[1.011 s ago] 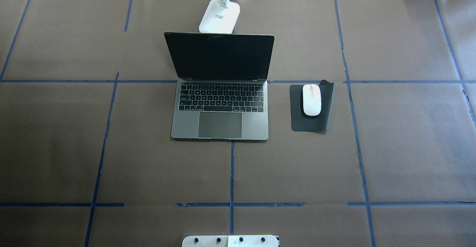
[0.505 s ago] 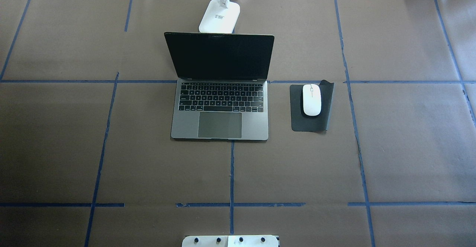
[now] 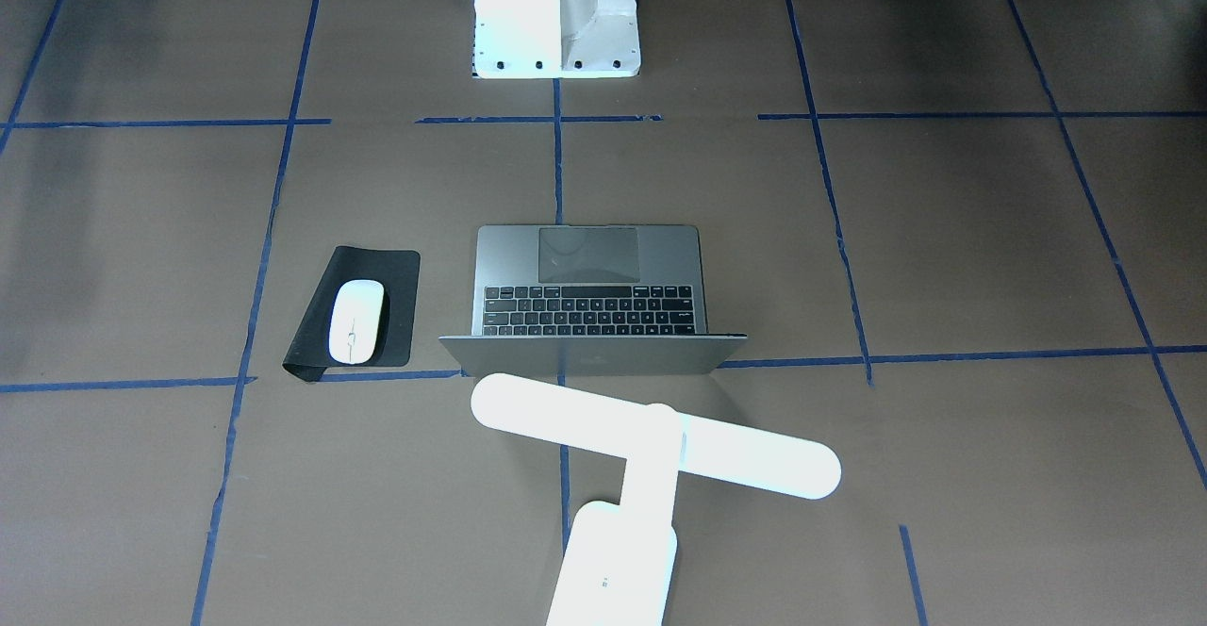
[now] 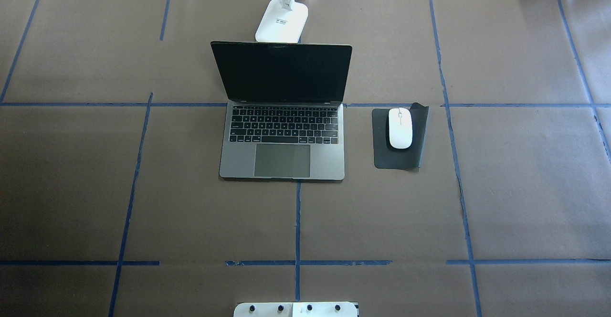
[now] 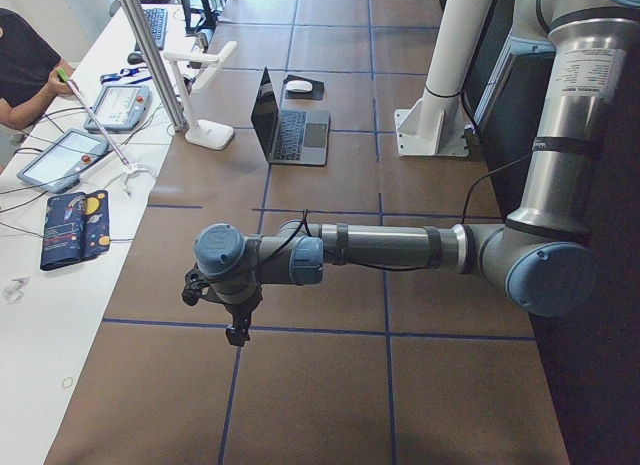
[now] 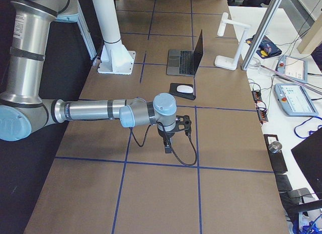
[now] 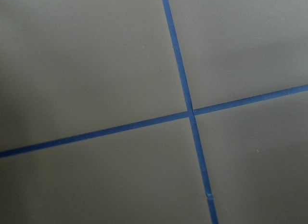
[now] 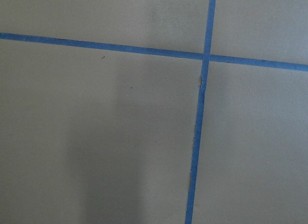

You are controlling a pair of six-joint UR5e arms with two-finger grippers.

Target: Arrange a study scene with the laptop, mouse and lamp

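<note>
The brown paper-covered table (image 4: 71, 188), marked into squares by blue tape, carries the whole set near its middle. The slim space-grey metal laptop (image 4: 281, 162) lies open with its black keys and large trackpad toward the robot. Its screen is dark and leans slightly back. The white key legends are too small to read.

The bright white T-shaped desk lamp (image 3: 651, 437) stands just behind the lid, on the side away from the robot. Its long rounded-end bar runs roughly along the lid's back. A small dark marking on its rounded rectangular base cannot be read.

On the robot's right of the laptop, near but apart, lies a flat black rectangular mouse pad (image 4: 396, 159) with one far corner curled up. The small white oval mouse (image 4: 400, 128), with a thin grey centre line, rests on the pad's far half.

The left gripper (image 5: 237, 333) and the right gripper (image 6: 168, 148) hang over bare paper, well apart from the set. I cannot tell how far either is open, and both wrist views show only paper and crossed tape.
</note>
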